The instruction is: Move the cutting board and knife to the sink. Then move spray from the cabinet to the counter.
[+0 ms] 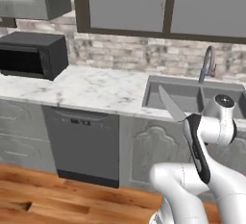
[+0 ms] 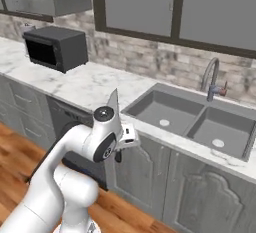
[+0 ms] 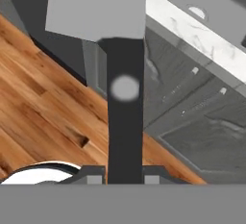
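My gripper (image 3: pixel 125 176) is shut on the slim black handle of the knife (image 3: pixel 124 117). Its broad grey blade (image 3: pixel 96 6) points away from the hand. From the left base the knife (image 1: pixel 171 104) slants up over the counter's front edge, with its tip before the sink (image 1: pixel 178 95). From the right base only the blade (image 2: pixel 113 103) rises behind the arm's wrist. The grey double sink (image 2: pixel 165 108) is set in the white marble counter (image 1: pixel 96 89). The cutting board, the spray and its cabinet are out of view.
A black microwave (image 1: pixel 31 55) stands at the counter's left end. Under the counter a dark dishwasher (image 1: pixel 84 141) sits beside arched-panel doors (image 1: pixel 151 153). A curved faucet (image 1: pixel 207 64) rises behind the sink. The floor (image 1: pixel 57 194) is wooden.
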Tool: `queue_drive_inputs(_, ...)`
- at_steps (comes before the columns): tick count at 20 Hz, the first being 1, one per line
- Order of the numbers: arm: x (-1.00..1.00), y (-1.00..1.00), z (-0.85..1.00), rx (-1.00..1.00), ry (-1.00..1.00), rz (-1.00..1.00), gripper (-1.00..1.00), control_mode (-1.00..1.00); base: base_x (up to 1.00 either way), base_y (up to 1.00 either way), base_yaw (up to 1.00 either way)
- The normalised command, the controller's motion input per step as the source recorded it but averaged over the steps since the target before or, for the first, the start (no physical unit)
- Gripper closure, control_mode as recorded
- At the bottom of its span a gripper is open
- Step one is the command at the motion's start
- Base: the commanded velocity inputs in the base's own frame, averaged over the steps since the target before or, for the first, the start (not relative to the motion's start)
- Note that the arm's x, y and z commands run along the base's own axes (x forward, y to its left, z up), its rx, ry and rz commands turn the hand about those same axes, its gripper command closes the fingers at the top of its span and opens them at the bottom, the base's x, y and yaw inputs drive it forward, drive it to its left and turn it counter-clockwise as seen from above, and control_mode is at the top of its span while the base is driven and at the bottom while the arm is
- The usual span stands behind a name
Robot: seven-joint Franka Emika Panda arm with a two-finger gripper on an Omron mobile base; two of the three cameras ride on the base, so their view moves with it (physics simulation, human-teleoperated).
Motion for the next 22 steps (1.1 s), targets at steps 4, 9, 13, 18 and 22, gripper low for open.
queue_drive_inputs(4,0.0,0.0,0.0,0.0,0.0,0.0,1.0,1.0,0.61,0.21,-0.25)
queue_drive_inputs(9,0.0,0.0,0.0,0.0,0.0,0.0,1.0,1.0,0.61,0.06,-0.28)
queue_drive_inputs(13,0.0,0.0,0.0,0.0,0.0,0.0,1.0,1.0,0.66,0.08,-0.29)
queue_drive_inputs(18,0.0,0.0,0.0,0.0,0.0,0.0,1.0,1.0,0.65,0.18,-0.3)
queue_drive_inputs(22,0.0,0.0,0.0,0.0,0.0,0.0,1.0,1.0,0.61,0.19,-0.3)
